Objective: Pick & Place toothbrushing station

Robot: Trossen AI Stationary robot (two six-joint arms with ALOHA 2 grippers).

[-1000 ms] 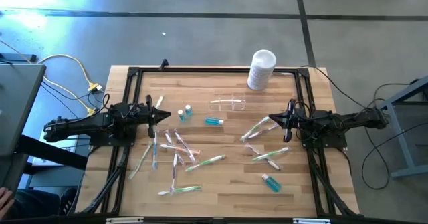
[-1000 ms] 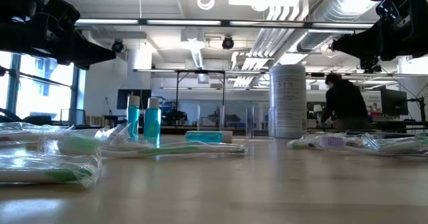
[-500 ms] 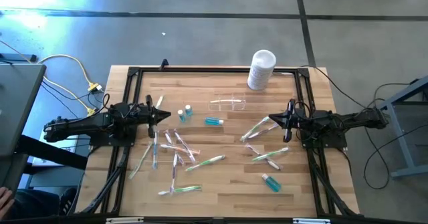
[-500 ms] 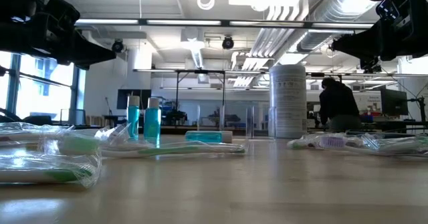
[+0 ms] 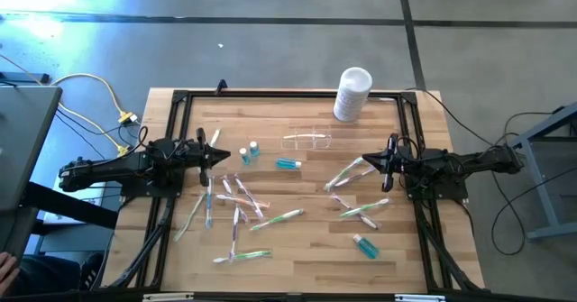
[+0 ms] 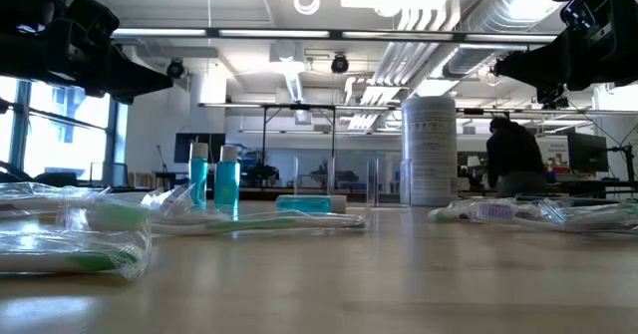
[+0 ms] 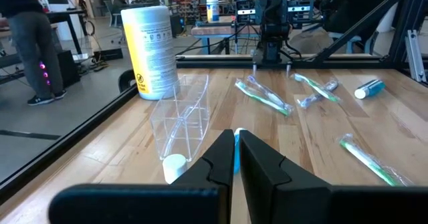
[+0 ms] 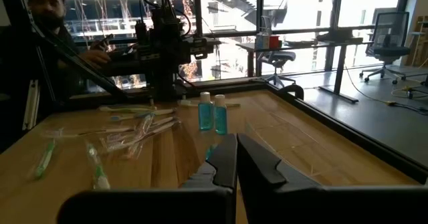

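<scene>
The toothbrushing station (image 5: 306, 141) is a clear plastic holder with upright compartments. It lies on the wooden table toward the far middle, and the left wrist view shows it (image 7: 182, 117) in front of the white cylindrical container (image 7: 155, 51). My left gripper (image 5: 219, 155) hovers level at the table's left, shut and holding nothing. My right gripper (image 5: 365, 160) hovers level at the right, also shut and holding nothing. Both point toward the table's middle, each well apart from the station.
The white container (image 5: 352, 93) stands at the far edge. Two small blue bottles (image 5: 248, 152) stand upright near my left gripper. One bottle (image 5: 288, 164) lies near the station and another (image 5: 365, 245) near the front right. Several wrapped toothbrushes (image 5: 242, 203) lie scattered. A black frame (image 5: 288, 95) rims the table.
</scene>
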